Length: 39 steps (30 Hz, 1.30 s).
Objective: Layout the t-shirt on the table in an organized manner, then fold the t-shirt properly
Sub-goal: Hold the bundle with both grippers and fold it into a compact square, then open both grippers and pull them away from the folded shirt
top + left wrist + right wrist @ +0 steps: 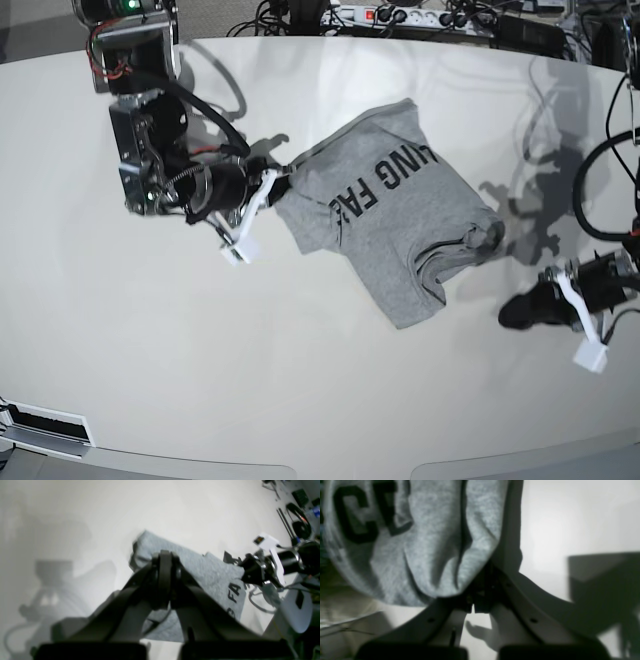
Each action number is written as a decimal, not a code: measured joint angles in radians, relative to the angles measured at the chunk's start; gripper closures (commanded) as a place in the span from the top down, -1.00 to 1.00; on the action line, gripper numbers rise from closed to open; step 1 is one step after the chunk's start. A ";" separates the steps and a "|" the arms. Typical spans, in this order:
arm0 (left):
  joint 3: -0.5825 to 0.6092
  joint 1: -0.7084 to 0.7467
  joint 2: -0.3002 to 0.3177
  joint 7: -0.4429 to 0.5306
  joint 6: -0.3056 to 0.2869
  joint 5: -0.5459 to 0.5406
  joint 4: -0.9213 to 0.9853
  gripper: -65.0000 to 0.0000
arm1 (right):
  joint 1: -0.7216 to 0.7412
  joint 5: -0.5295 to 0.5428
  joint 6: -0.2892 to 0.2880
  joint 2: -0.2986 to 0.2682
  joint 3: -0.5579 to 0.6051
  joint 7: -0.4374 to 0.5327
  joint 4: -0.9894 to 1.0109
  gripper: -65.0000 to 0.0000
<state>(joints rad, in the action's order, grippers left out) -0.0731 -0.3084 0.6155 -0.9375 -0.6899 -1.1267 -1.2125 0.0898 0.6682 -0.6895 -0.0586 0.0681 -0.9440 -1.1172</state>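
The heather-grey t-shirt [400, 220] lies lettering-up on the white table [300, 390], with a bunched fold at its right side. My right gripper [283, 180] is shut on the shirt's left edge. In the right wrist view the grey cloth [425, 542] hangs from the closed jaws of that gripper [476, 597]. My left gripper [512, 312] sits to the right of the shirt, apart from it and shut on nothing. In the left wrist view this gripper [165, 560] has its jaws together, with the shirt [205, 570] behind it and the right gripper [243, 571] at the far edge.
A power strip with cables [400, 15] runs along the table's far edge. Black cables and small gear [298, 517] lie at the upper right of the left wrist view. The table's curved near edge [300, 466] runs along the bottom.
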 measured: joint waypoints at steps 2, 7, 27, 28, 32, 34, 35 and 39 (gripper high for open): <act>0.000 0.035 -0.003 -0.003 0.000 -0.006 0.000 -1.00 | -0.033 0.047 -0.004 -0.003 -0.001 -0.007 -0.004 -1.00; 0.000 0.100 -0.002 -0.006 0.000 -0.010 0.002 -1.00 | -0.126 0.077 -0.003 0.000 -0.001 -0.060 -0.105 -1.00; 0.000 0.106 0.022 -0.025 0.000 -0.063 0.000 -1.00 | -0.090 -0.312 0.001 0.055 -0.005 0.294 -0.277 -1.00; 0.000 0.106 0.022 -0.025 0.000 -0.061 0.000 -1.00 | -0.090 -0.317 0.002 0.074 -0.005 0.277 -0.247 -1.00; 0.000 0.106 0.023 -0.024 0.000 -0.063 0.000 -1.00 | -0.124 -0.233 0.001 0.111 -0.003 0.136 -0.227 -1.00; 0.000 0.106 0.023 -0.033 0.000 -0.063 0.000 -1.00 | -0.128 -0.129 0.000 0.109 -0.003 0.090 -0.227 -1.00; 0.000 0.106 0.022 -0.047 0.000 -0.063 0.000 -1.00 | -0.130 -0.080 0.000 0.109 -0.003 0.070 -0.229 -1.00; 0.000 0.114 0.022 -0.084 0.000 -0.097 0.000 -1.00 | -0.182 0.020 0.002 0.108 0.014 0.005 -0.247 -1.00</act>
<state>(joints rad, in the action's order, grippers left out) -0.0734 -0.1947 0.6376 -1.0210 -0.6899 -1.2236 -1.2121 -0.0921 0.6884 -0.6880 0.0490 0.0826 -0.9394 -1.3643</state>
